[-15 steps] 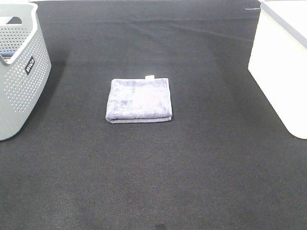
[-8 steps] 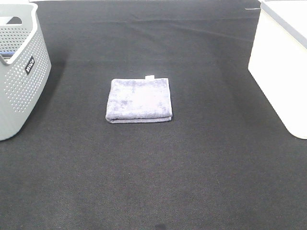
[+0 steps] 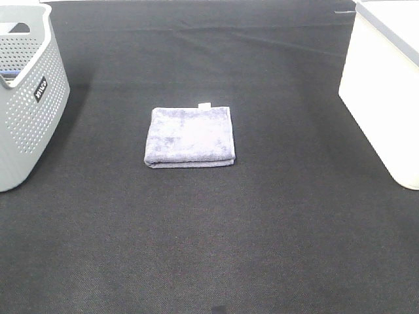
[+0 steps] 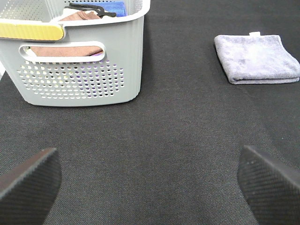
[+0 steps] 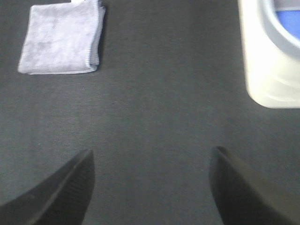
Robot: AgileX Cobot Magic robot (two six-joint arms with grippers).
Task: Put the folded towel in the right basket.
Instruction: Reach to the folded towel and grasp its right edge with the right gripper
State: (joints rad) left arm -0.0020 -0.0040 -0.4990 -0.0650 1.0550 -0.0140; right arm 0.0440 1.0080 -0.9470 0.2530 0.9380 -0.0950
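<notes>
Only the right gripper moved since a second ago | folded towel [image 3: 190, 137] lies flat in middle of tabletop [image 3: 196, 248], untouched, well apart from right basket [image 3: 383, 98] | left fingers [image 4: 28, 185] spread, empty | right fingers [image 5: 65, 192] spread, empty, towel ahead: probably readied for the approach and pick

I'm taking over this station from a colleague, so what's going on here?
The folded towel lies flat in the middle of the dark mat, between a grey perforated basket on the left and the white basket on the right. Nothing is holding it. The left gripper and the right gripper are both open over bare mat, well short of the towel. The move into the white basket has not begun.
</notes>
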